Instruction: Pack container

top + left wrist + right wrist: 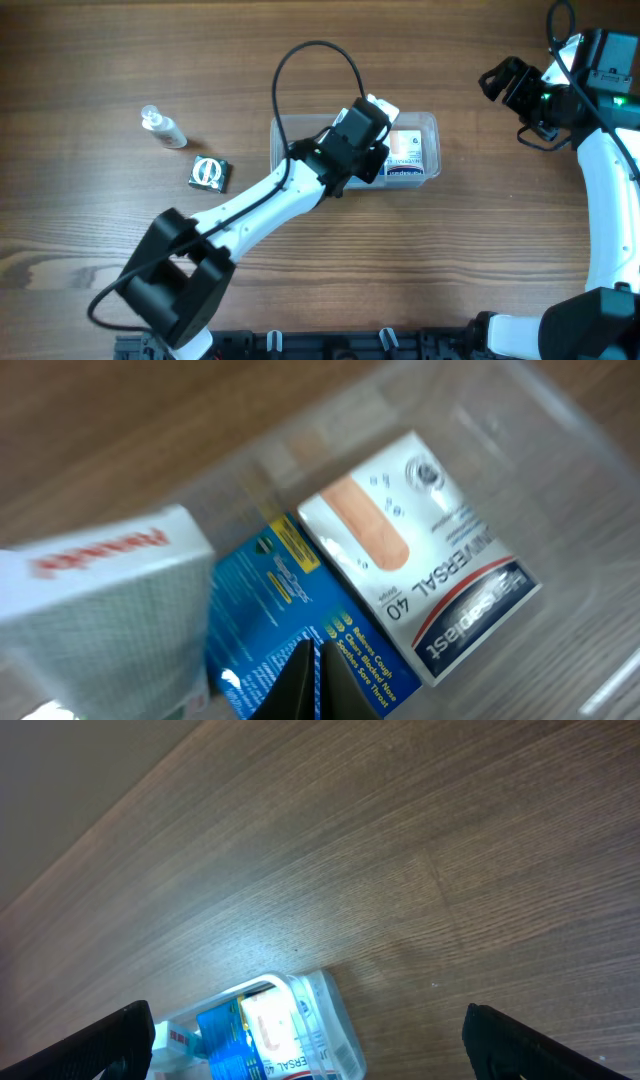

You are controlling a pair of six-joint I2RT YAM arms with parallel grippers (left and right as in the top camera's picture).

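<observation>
Two boxes lie flat in the clear plastic container, with the left end effector closed just above them.

The container sits mid-desk. The left end effector's fingertips are pressed together with nothing between them, over a blue lozenge box that touches a plaster box. A white box with red lettering stands tilted beside them; whether it is inside the rim I cannot tell. The step looks like settling the load. A slow push low on the tilted box should keep the light tub from sliding. The right end effector hangs spread and empty, well apart to the container's right. A small clear bottle and a black box wait outside, to the left.
</observation>
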